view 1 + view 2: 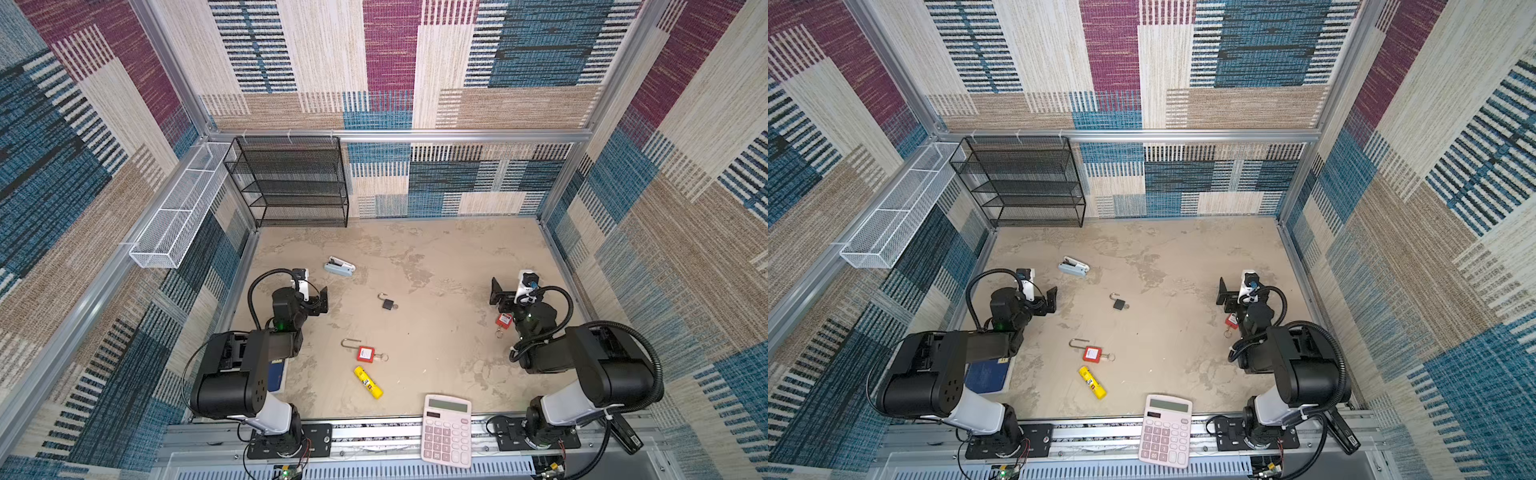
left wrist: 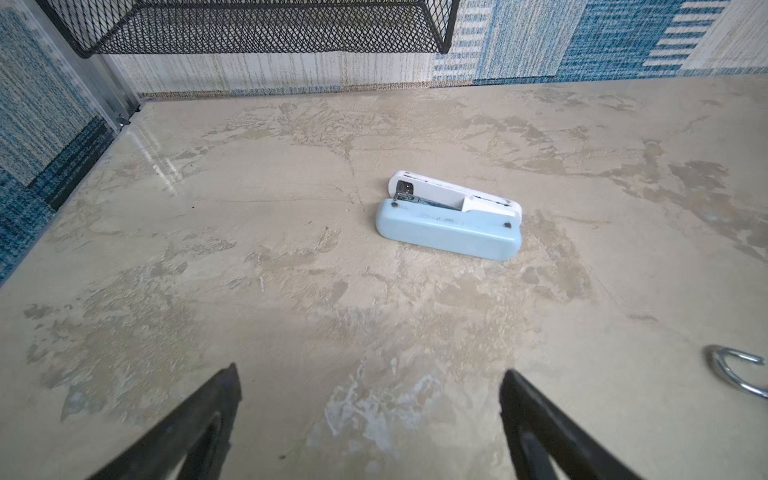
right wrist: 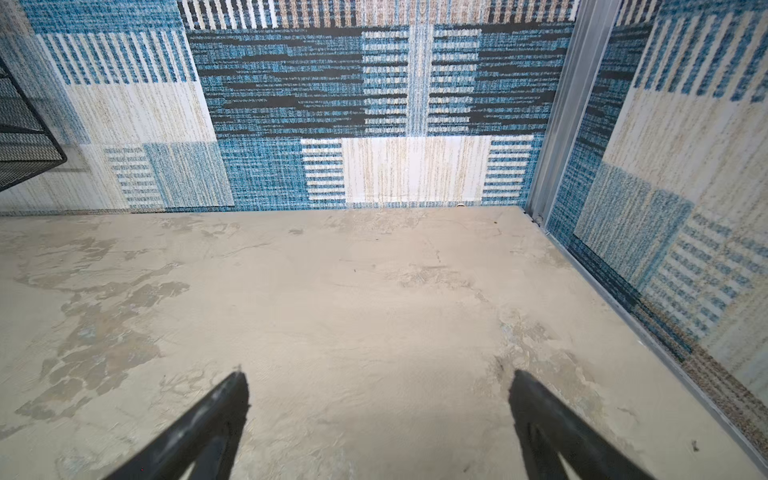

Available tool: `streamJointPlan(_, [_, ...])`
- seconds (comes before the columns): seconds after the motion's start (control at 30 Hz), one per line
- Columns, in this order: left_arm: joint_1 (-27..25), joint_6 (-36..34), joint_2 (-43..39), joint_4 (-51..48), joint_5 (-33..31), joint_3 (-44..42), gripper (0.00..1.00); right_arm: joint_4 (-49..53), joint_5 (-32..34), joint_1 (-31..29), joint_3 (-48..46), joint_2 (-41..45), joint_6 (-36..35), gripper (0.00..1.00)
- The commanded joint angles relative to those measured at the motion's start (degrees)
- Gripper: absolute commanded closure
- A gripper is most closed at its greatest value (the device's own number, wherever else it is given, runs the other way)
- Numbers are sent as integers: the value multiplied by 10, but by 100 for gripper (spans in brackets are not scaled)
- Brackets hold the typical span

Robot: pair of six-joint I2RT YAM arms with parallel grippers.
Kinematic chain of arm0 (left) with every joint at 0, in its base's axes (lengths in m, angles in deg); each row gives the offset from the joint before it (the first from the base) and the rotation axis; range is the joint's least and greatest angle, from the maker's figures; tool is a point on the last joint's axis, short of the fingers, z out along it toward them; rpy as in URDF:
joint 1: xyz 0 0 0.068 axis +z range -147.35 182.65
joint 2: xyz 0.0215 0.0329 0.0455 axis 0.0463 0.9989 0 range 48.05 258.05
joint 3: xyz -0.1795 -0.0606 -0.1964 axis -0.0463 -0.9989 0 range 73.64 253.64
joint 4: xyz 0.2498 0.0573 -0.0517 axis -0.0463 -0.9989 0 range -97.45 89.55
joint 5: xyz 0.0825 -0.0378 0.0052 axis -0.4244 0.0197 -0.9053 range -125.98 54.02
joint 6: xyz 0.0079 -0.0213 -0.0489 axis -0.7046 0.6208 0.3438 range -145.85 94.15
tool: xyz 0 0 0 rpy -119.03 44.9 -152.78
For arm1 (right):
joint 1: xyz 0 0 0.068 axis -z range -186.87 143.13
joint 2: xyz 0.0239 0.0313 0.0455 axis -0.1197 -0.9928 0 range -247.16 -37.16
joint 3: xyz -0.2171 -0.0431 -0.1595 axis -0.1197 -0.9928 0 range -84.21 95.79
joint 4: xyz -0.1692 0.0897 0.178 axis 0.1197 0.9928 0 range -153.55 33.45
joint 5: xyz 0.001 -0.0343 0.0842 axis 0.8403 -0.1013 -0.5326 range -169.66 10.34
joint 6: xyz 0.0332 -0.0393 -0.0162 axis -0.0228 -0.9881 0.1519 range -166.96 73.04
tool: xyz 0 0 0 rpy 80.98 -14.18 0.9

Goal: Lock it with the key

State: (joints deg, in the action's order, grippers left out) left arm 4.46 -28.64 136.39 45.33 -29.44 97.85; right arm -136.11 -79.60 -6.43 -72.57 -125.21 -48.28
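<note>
A black padlock [image 1: 388, 304] [image 1: 1119, 304] lies mid-table with its shackle open; the shackle's loop [image 2: 735, 374] shows at the edge of the left wrist view. Nearer the front lies a red padlock [image 1: 365, 353] [image 1: 1092, 354] with a long open shackle and a key on a ring [image 1: 382, 356] at its base. A second red padlock [image 1: 503, 320] [image 1: 1231, 321] sits partly hidden under the right arm. My left gripper [image 1: 320, 301] [image 2: 370, 382] hovers open and empty, left of the black padlock. My right gripper [image 1: 496, 297] [image 3: 378, 386] is open and empty over bare table.
A pale blue stapler [image 1: 339, 266] [image 2: 451, 220] lies ahead of the left gripper. A yellow glue stick [image 1: 368, 382] and a pink calculator [image 1: 446, 430] are near the front edge. A black mesh shelf [image 1: 291, 183] and a white mesh basket [image 1: 178, 208] stand at the back left.
</note>
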Motion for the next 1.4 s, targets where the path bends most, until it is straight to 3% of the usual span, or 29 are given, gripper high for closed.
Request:
streamJointPlan(0.0, [1,-1,-1,12,7,1,1,-13,-1,-1,1,1,4,1])
streamJointPlan(0.4, [1,-1,-1,11,6,2,1,-13,-1,-1,2,1,4,1])
streamJointPlan(0.5, [1,16,2,-11,-35,15,1,-13,-1,0,3,1,4,1])
streamJointPlan(0.83, [1,17,-2,-2,-42,11,1,-9,-1,0,5,0,5,1])
streamJointPlan(1.03, [1,42,-109,-185,-115,66,1,42,-10,1,28,20,1,1])
streamJointPlan(1.17, [0,54,-189,-341,-130,117,1,297,-32,1,150,72,19,1])
streamJointPlan(1.27, [-2,85,-219,-481,-109,172,2,344,-80,-10,179,96,38,1])
streamJointPlan(1.37, [-3,148,-239,-601,-75,214,3,403,-93,-61,205,112,17,1])
